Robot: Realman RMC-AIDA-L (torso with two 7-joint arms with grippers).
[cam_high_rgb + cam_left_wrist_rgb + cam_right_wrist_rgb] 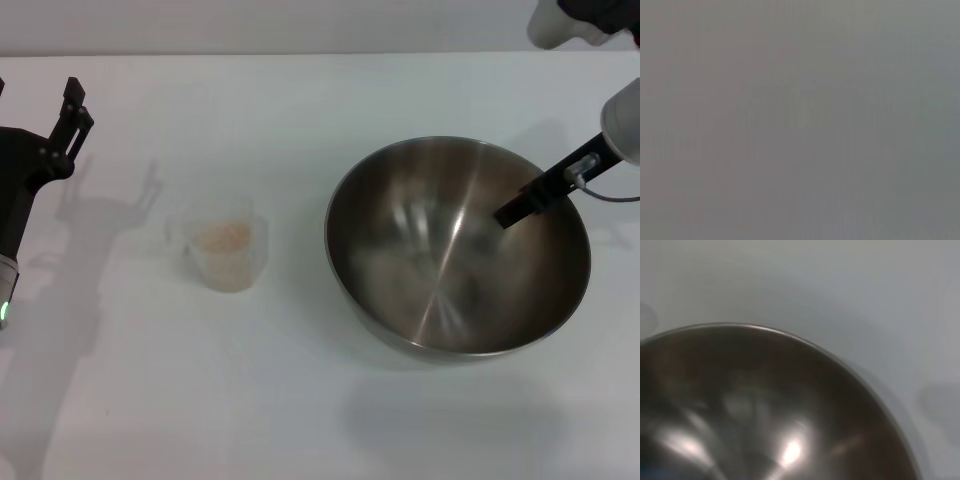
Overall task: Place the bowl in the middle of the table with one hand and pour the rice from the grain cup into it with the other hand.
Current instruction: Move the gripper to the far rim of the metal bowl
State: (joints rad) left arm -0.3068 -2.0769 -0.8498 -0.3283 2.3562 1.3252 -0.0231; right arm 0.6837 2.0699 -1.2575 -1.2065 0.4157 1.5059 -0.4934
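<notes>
Bowl [457, 250], wide brushed steel, sits right of centre on the matte white table [300, 400]; bare room in front. Right gripper [530, 200] reaches over its far-right rim, a finger inside; spread: cannot tell. Grain cup [225, 245], frosted, holding rice [224, 237], stands left, apart. Left gripper [72, 115] hovers at left edge, fingers wide open. Left wrist view: blank grey.

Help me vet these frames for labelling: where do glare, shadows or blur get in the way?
Head view: streaky glare inside the bowl; soft arm shadows on the table; the grain cup reads clearly. Left wrist view: uniform grey, nothing resolvable. Right wrist view: the bowl's rim is soft, with bright reflections inside.
</notes>
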